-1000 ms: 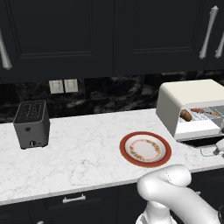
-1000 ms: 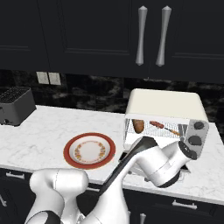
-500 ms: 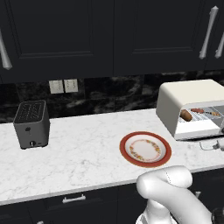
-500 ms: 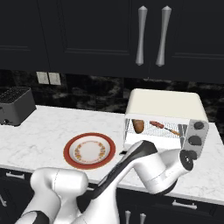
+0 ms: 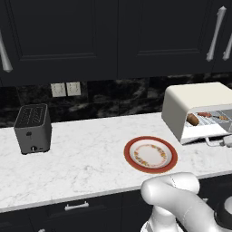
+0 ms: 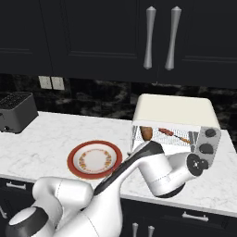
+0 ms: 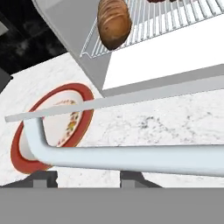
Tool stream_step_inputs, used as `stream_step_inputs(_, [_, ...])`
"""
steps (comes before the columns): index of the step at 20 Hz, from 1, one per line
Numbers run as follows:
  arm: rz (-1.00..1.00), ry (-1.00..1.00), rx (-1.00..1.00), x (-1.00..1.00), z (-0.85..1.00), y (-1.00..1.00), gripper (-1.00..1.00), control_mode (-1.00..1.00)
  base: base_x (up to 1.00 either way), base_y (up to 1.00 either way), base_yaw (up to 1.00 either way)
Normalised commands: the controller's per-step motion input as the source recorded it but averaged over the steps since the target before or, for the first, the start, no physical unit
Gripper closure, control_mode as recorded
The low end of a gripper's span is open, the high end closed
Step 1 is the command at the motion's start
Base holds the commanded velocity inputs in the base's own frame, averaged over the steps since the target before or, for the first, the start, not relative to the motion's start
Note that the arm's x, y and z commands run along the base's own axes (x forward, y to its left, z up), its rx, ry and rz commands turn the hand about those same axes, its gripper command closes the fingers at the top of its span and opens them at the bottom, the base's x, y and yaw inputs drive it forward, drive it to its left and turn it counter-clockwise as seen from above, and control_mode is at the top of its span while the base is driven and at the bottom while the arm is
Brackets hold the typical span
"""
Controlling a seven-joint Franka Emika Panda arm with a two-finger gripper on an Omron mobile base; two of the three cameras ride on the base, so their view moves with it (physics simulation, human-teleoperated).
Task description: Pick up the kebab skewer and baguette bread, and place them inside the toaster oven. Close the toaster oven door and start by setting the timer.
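Left base view: the baguette bread (image 5: 193, 119) and kebab skewer (image 5: 213, 116) lie on the rack inside the toaster oven (image 5: 199, 110).

Right base view: the plate (image 6: 95, 159) sits on the counter (image 6: 46, 143).

Hand view: the hand (image 7: 87, 178) sits under the door's handle bar (image 7: 131, 158), fingertips (image 7: 43, 178) barely showing; grip cannot be told. The loaf lies beyond.

Baguette bread (image 7: 113, 22) and kebab skewer (image 6: 173, 134) lie on the toaster oven (image 6: 173, 111) rack, door open.
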Motion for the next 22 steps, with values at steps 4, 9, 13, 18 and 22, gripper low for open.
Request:
stream_step_inputs(4, [0.00,-0.02,0.00,1.00,0.05,0.19,-1.00,-1.00,0.00,0.00,0.00])
stream_step_inputs(9, [0.00,-0.05,0.00,0.99,0.00,0.45,-1.00,-1.00,0.00,0.00,0.00])
stream_step_inputs(13, [0.00,-0.02,0.00,0.94,0.00,0.33,-1.00,-1.00,0.00,0.00,0.00])
stream_step_inputs(18, [0.00,0.00,0.00,0.84,0.00,0.10,-1.00,-1.00,0.00,0.00,0.00])
stream_step_inputs(22, [0.00,0.00,0.00,0.71,0.00,0.02,-1.00,-1.00,0.00,0.00,0.00])
